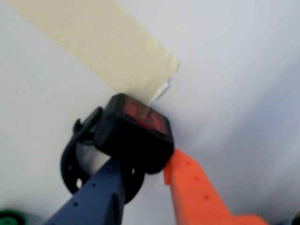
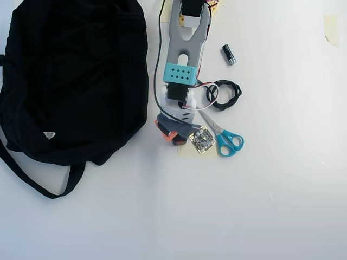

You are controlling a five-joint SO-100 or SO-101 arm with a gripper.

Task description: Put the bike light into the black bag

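In the wrist view the bike light (image 1: 138, 129), a small black block with a reddish face and a black rubber ring strap hanging at its left, sits between a dark blue finger (image 1: 101, 192) and an orange finger (image 1: 192, 187). My gripper (image 1: 143, 161) is shut on it. In the overhead view the gripper (image 2: 169, 135) is just right of the black bag (image 2: 70, 76), near its lower right edge, and partly hides the light. The bag lies flat at the left, with its strap (image 2: 32, 184) looping toward the front.
A strip of beige tape (image 1: 103, 47) lies on the white table beside the light. Right of the arm are teal-handled scissors (image 2: 227, 142), a coiled black cable (image 2: 223, 95) and a small black-and-silver cylinder (image 2: 229, 54). Another tape piece (image 2: 331, 28) is at the far right.
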